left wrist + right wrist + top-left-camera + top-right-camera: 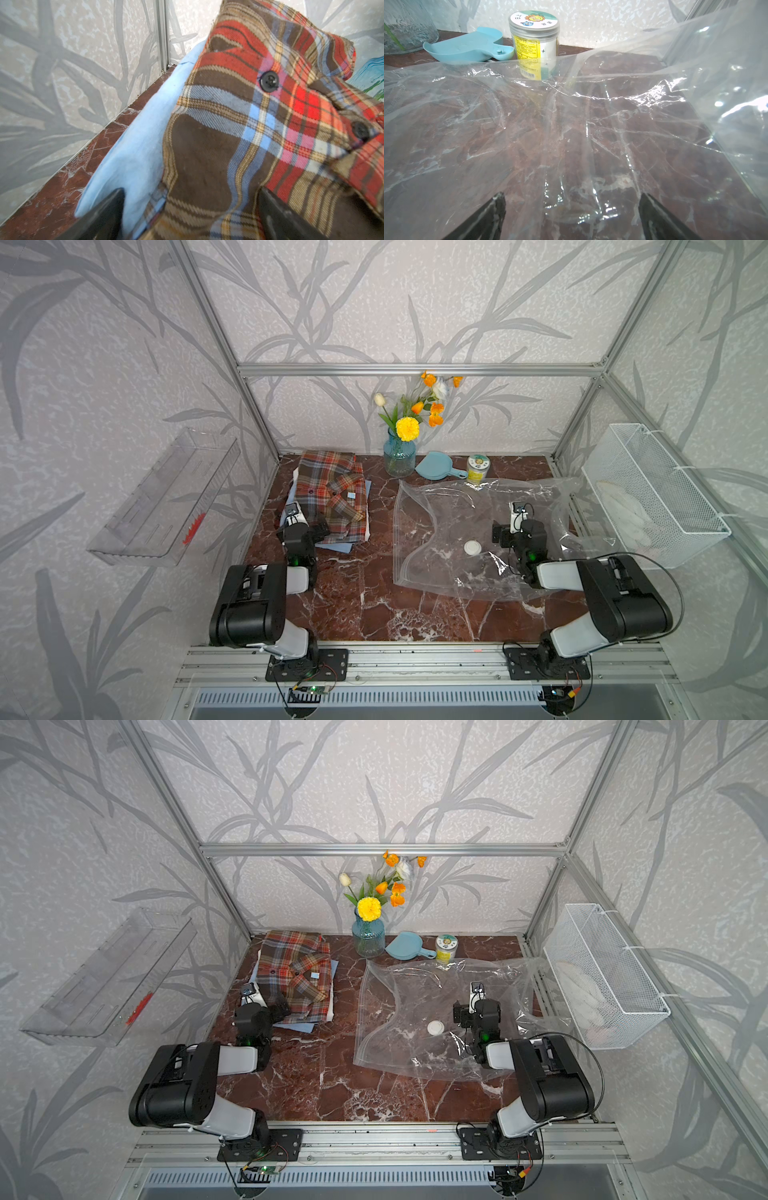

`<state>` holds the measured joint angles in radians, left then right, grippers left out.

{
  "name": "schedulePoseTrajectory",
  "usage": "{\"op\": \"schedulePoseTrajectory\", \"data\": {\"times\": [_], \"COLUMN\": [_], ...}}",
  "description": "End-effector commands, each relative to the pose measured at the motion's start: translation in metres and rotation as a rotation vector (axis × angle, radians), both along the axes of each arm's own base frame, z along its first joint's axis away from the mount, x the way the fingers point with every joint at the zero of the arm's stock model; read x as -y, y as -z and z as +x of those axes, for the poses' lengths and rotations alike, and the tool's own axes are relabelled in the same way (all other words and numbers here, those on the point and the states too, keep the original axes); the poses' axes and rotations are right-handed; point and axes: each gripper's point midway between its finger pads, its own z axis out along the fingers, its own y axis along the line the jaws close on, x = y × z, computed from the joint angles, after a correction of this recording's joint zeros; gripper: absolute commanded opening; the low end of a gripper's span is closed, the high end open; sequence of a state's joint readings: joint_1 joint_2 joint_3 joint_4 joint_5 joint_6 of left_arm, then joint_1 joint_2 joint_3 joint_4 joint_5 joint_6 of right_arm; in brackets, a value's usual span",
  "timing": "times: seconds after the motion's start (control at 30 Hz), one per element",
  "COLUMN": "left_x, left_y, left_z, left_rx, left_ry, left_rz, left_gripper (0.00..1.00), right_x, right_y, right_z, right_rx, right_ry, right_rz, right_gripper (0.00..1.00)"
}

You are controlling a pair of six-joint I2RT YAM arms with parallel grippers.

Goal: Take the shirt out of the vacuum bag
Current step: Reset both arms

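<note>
Top views show the plaid shirt [332,493] lying folded on a blue cloth [338,548], well apart from the vacuum bag [440,531], so the removal looks finished. The left gripper [191,216] stands wide open astride the shirt's edge, gripping nothing. The right gripper [572,216], wide open and empty, hovers over the flat, crinkled, empty bag. Next: both arms retreat clear.

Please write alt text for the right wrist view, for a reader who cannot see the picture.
The open right claw hovers over the empty, crinkled clear vacuum bag, which lies on a dark red marble table. Behind the bag stand a small jar with a yellow label and a light blue scoop.
</note>
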<state>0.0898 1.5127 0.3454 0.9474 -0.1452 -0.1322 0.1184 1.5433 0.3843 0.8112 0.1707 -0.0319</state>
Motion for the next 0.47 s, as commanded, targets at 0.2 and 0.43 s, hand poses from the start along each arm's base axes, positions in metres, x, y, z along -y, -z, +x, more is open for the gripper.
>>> {"op": "schedulePoseTrajectory", "data": {"times": [0.2, 0.43], "left_x": [0.0108, 0.0111], "left_y": [0.0085, 0.0091], "left_z": [0.0017, 0.0016], "left_rx": [-0.049, -0.051], "left_ry": [0.055, 0.056], "left_rz": [-0.003, -0.003], "left_gripper": [1.00, 1.00], "right_x": [-0.0018, -0.0015], "right_y": [-0.0155, -0.0158], "right_z": [0.0075, 0.0074], "right_rx": [0.048, 0.049], "right_ry": [-0.008, -0.008], "right_rz": [0.004, 0.003], "right_gripper": [0.99, 0.99]}}
